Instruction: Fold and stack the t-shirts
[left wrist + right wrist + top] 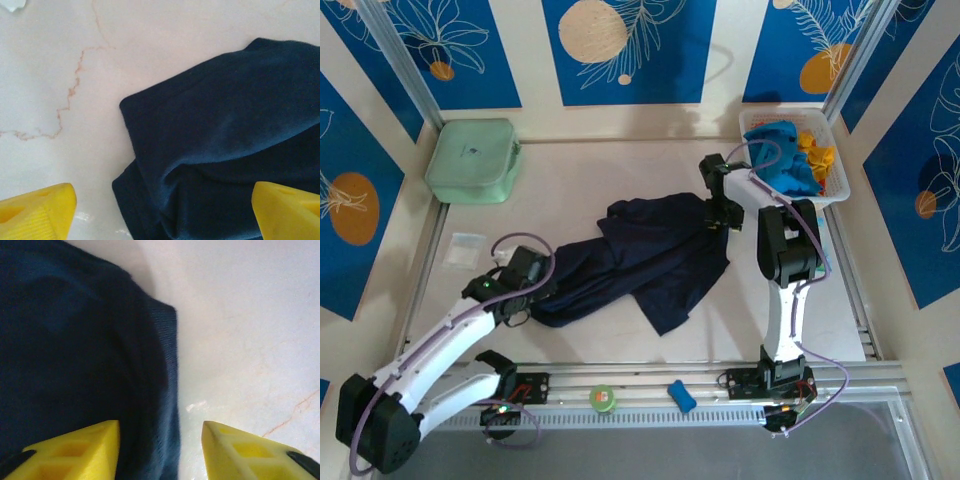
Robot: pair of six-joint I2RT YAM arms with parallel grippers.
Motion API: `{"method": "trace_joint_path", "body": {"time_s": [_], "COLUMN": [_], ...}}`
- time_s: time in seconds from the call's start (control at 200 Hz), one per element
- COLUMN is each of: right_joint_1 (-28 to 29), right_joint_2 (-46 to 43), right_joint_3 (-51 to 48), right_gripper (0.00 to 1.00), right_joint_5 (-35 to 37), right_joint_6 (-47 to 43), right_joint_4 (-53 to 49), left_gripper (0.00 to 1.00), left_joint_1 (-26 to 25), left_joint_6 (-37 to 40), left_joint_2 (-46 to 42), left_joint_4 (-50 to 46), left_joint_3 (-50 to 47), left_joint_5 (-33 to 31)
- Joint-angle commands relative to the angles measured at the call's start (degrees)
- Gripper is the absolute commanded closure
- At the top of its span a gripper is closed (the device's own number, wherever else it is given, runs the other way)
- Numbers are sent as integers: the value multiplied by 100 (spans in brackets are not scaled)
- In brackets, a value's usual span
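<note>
The large dark navy t-shirt (655,255) lies crumpled in the middle of the table. My left gripper (535,290) hovers over its left end. In the left wrist view the yellow fingers (37,210) stand far apart and open, with a folded navy corner (210,150) below them. My right gripper (718,215) is at the shirt's upper right edge. Its jaws (160,450) are open and straddle the navy hem (167,390), pinching nothing. The turquoise t-shirt (782,150) and the orange-yellow t-shirt (818,155) lie bunched in the basket.
The white mesh basket (790,114) stands at the back right, close behind the right arm. A mint-green box (472,160) sits at the back left. A small clear packet (467,250) lies near the left arm. A green tape roll (604,398) and a blue object (681,396) rest on the front rail.
</note>
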Motion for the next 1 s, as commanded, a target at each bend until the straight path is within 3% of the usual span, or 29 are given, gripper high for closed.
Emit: {"method": "trace_joint_path", "body": {"time_s": [0.0,0.2,0.51,0.735,0.83,0.891,0.956,0.996], "right_joint_1": [271,431,422,422,422,413,393,371], "right_joint_2": [-404,221,2143,2680,2688,2703,2699,2690], "right_joint_3": [305,1309,3823,4034,3757,3636,3557,3537], "right_gripper": [43,36,34,32,38,50,81,93], "right_joint_5": [-596,-1421,-983,-821,-865,-879,-853,-826], "right_joint_6": [-412,-1068,-1580,-1593,-1547,-1517,-1465,-1419], "right_joint_4": [130,352,-417,-584,-479,-430,-429,-445], "left_gripper": [12,15,15,20,34,51,74,88], "left_joint_1": [-10,92,201,162,132,123,122,127], "left_joint_6": [516,1352,1916,1857,1811,1802,1809,1815], "left_joint_2": [526,2323,4509,5213,5304,5349,5354,5322], "left_joint_4": [217,1389,1981,2203,2331,2350,2326,2293], "left_joint_3": [525,1334,2644,2713,2560,2508,2487,2486], "left_joint_5": [48,741,846,1401,1509,1522,1461,1383]}}
